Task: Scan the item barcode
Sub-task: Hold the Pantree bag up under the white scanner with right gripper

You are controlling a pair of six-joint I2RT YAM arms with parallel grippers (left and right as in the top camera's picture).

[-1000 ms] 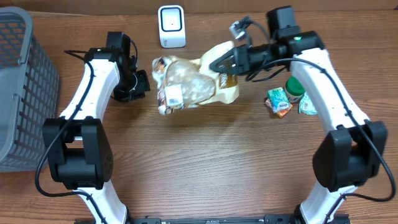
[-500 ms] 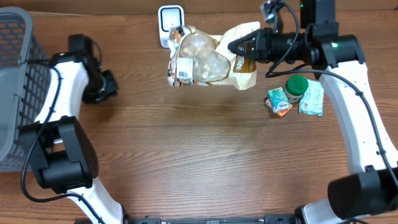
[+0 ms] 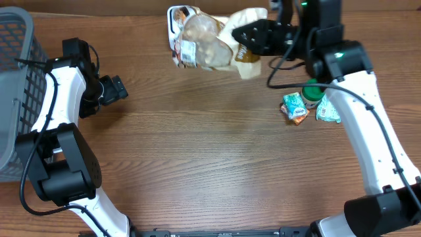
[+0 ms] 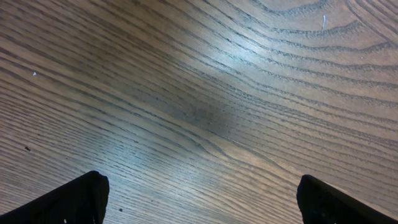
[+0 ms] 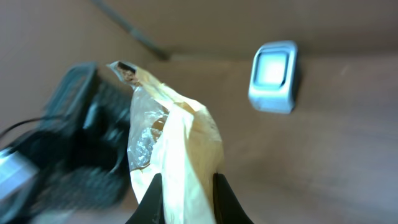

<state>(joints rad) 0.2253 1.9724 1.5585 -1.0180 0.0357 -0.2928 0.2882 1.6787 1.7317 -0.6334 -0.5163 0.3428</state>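
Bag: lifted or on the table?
Lifted: the bag hangs from the right gripper, pinched at its edge, over the scanner.

Mock shop checkout: scanner (image 5: 272,76), basket (image 3: 16,79), snack pkts (image 3: 296,107) on wood table (image 3: 210,164).

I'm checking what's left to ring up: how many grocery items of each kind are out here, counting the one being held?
Large snack bag: 1
Small packets: 3
Green-lidded jar: 1
Total: 5
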